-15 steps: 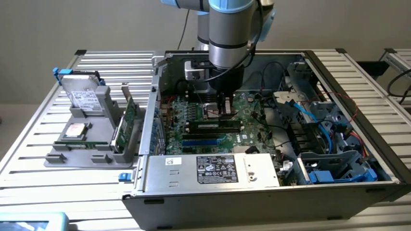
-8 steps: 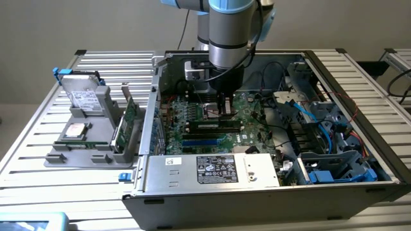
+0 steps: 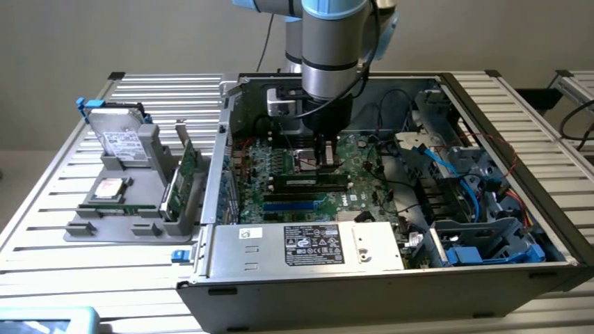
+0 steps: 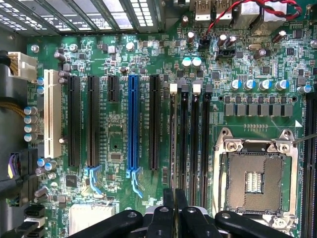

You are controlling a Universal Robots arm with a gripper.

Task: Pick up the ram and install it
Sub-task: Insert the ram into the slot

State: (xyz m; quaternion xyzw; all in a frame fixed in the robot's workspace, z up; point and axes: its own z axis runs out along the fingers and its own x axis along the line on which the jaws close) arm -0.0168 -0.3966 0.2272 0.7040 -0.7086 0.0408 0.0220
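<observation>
Ram (image 3: 311,182) is seen standing on edge on the motherboard (image 3: 278,167) at the centre of the exterior view; the end effector (image 3: 322,160) is placed just above it, fingers pressed together.

**Bare metal, green laminate, moulded plastic**

The tabletop (image 3: 111,271) is ribbed pale metal with a dull satin sheen. The computer case (image 3: 371,296) is matt grey sheet metal. The power supply (image 3: 232,257) inside it is brighter bare metal with a glossy printed label (image 3: 311,245).

The motherboard (image 4: 119,124) is smooth, slightly glossy green laminate, studded with shiny metal-topped capacitors (image 4: 192,62). Its slots are moulded plastic, mostly black, with one blue slot (image 4: 132,119) and one cream slot (image 4: 51,114). The processor socket (image 4: 255,148) has a polished metal frame.

The gripper (image 4: 174,194) has black, satin-finished jaws. The holder (image 3: 111,226) is matt grey plastic, and the hard drive (image 3: 121,136) on it looks like silvery metal. The arm (image 3: 330,42) is smooth grey tube with glossy light-blue caps.
</observation>
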